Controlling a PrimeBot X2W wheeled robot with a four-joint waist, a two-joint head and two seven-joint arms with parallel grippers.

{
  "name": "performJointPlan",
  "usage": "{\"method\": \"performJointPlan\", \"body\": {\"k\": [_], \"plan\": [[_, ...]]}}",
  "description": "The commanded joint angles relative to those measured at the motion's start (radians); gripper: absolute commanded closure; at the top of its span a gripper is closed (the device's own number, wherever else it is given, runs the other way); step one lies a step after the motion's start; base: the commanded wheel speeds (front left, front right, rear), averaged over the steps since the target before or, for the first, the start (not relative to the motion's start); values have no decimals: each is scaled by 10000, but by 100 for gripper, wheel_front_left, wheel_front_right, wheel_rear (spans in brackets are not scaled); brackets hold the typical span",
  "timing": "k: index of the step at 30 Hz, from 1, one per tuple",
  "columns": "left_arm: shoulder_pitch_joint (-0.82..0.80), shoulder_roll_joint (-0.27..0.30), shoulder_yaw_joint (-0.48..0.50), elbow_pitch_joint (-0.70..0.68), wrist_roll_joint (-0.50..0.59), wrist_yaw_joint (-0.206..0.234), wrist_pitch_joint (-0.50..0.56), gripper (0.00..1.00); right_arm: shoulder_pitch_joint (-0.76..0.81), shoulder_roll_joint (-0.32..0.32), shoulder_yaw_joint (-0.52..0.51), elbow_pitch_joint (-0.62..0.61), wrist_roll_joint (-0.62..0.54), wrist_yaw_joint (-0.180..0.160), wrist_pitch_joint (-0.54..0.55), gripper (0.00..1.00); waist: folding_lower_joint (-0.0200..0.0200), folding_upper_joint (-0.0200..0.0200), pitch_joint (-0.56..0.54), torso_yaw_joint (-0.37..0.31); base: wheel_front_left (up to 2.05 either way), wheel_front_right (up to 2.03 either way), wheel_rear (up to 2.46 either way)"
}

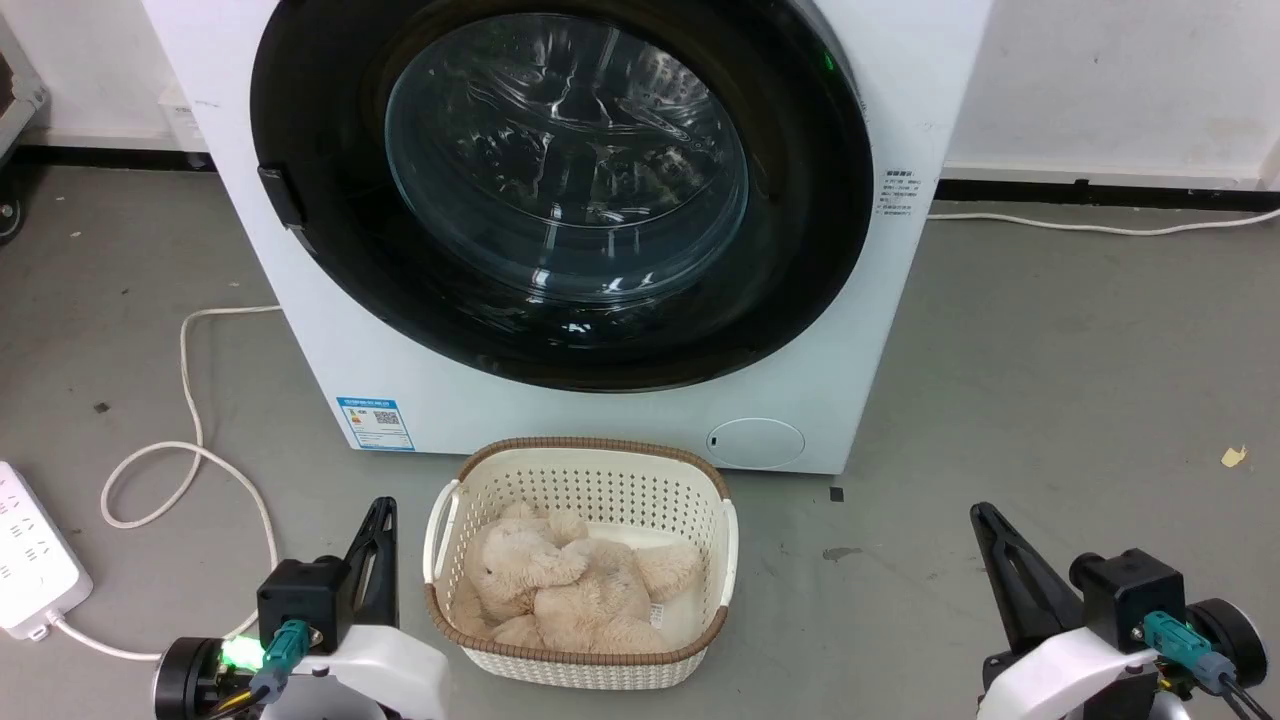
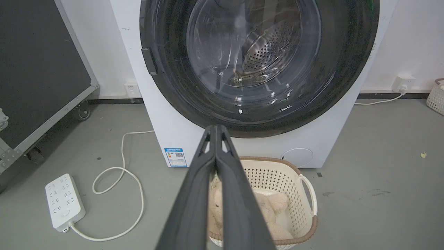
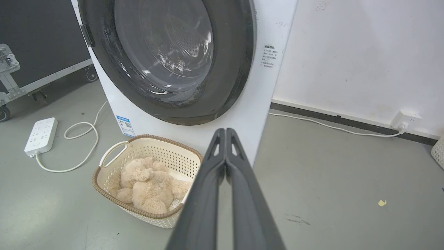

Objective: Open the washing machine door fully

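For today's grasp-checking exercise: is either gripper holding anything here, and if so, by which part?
Nothing is held. The left gripper and the right gripper are both shut on nothing, short of the washing machine door.

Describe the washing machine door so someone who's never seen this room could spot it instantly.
Start at the white washing machine on the grey floor. The door is the big glossy black disc covering most of its front. Unlike the small white round flap below, it has a bulging clear glass centre.

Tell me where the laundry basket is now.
In the head view, the laundry basket sits on the floor at lower centre, in front of the washing machine, below the washing machine door.
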Motion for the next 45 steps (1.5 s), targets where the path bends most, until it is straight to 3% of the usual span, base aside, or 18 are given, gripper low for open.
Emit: {"method": "performJointPlan", "body": {"k": [1,4,5,24,45], "plan": [[0,-1,3,-39,30,28,1,100,-118,45,-3,-47,-76,-9,5,100,0,0,0,0,0,0,0],[0,-1,3,-39,30,28,1,100,-118,45,-3,-47,-76,-9,5,100,0,0,0,0,0,0,0],[0,0,0,-1,0,0,-1,0,0,0,0,0,2,0,-1,0,0,0,0,0,0,0,0],[-42,7,-231,26,-1,102,-318,0,-55,-9,9,-33,262,1,-316,0,0,0,137,48,0,0,0],[-576,10,-633,-371,-2,333,-757,0,-1555,-680,-306,-479,915,-1,-249,0,0,0,1367,352,0,0,0]]}}
